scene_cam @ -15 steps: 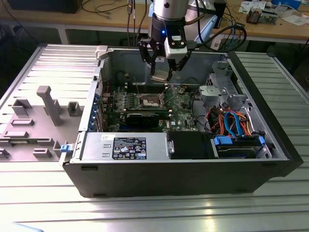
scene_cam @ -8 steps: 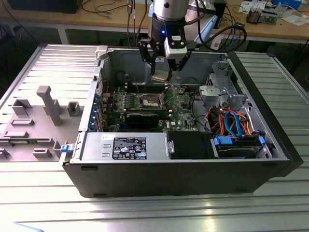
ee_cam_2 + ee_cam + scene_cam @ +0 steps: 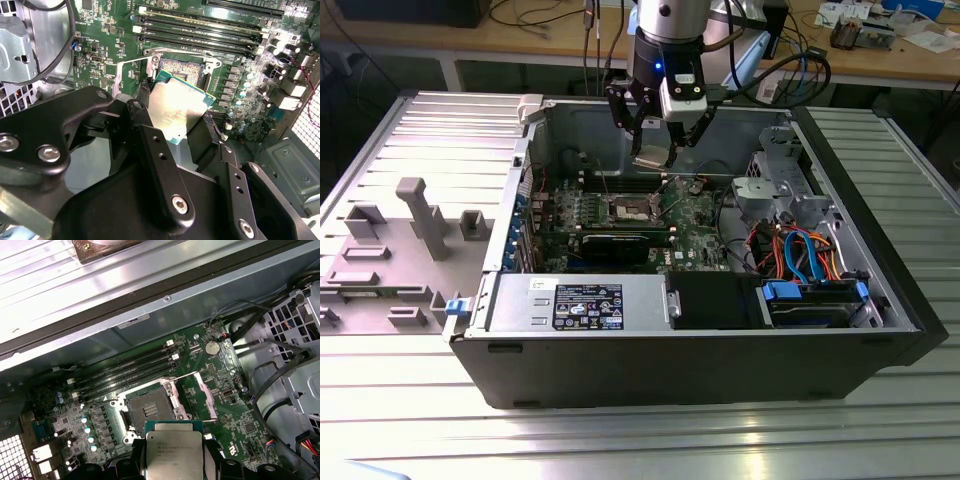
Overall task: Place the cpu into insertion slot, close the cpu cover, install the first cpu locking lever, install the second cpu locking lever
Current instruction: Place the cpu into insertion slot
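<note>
One cpu (image 3: 176, 107) clamped in the end effector (image 3: 660, 145), above the open slot (image 3: 150, 407).
Any tilt or offset on seating could damage the slot.

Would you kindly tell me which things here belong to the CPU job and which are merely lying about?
Part of the job:
- the cpu, held in the hand
- the insertion slot, empty
- the cpu cover, swung open

Just lying about:
- the memory slots
- the coin battery
- the power supply
- the coloured cables
</note>
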`<state>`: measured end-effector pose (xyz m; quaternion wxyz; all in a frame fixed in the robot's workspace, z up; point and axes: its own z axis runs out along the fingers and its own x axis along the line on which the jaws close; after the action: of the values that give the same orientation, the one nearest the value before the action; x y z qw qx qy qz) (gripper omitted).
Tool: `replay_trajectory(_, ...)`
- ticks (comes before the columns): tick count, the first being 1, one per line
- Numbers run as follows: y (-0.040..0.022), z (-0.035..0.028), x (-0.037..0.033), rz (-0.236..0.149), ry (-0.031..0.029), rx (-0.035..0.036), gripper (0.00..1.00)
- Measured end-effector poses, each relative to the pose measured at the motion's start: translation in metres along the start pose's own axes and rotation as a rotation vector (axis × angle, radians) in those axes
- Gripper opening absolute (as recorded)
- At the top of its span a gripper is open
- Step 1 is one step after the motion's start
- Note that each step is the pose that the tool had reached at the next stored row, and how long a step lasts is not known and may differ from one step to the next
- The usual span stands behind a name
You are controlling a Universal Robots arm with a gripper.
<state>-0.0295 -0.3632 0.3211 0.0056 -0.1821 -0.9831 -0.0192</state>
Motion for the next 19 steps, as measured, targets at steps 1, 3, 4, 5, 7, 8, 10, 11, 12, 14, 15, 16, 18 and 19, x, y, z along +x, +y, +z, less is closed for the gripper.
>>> replay_trajectory(1, 0.0, 0.0, 0.0, 0.0, 0.0, 0.0, 0.55)
replay_trajectory(3, 0.0, 0.0, 0.0, 0.002, -0.0001, -0.0001, 0.55)
replay_trajectory(4, 0.0, 0.0, 0.0, 0.003, -0.0001, 0.0, 0.55)
replay_trajectory(5, 0.0, 0.0, 0.0, 0.003, -0.0001, -0.0001, 0.55)
replay_trajectory(7, 0.0, 0.0, 0.0, 0.004, -0.0001, -0.0001, 0.55)
replay_trajectory(8, 0.0, 0.0, 0.0, 0.004, -0.0002, -0.0001, 0.55)
replay_trajectory(10, 0.0, 0.0, 0.0, 0.005, -0.0002, -0.0001, 0.55)
replay_trajectory(11, 0.0, 0.0, 0.0, 0.005, -0.0002, -0.0001, 0.55)
replay_trajectory(12, 0.0, 0.0, 0.0, 0.006, -0.0002, -0.0002, 0.55)
replay_trajectory(14, 0.0, 0.0, 0.0, 0.006, -0.0003, -0.0002, 0.55)
replay_trajectory(15, 0.0, 0.0, 0.0, 0.007, -0.0002, -0.0001, 0.55)
replay_trajectory(16, 0.0, 0.0, 0.0, 0.007, -0.0003, -0.0002, 0.55)
replay_trajectory(18, 0.0, 0.0, 0.0, 0.008, -0.0003, -0.0001, 0.55)
replay_trajectory(19, 0.0, 0.0, 0.0, 0.008, -0.0003, -0.0001, 0.55)
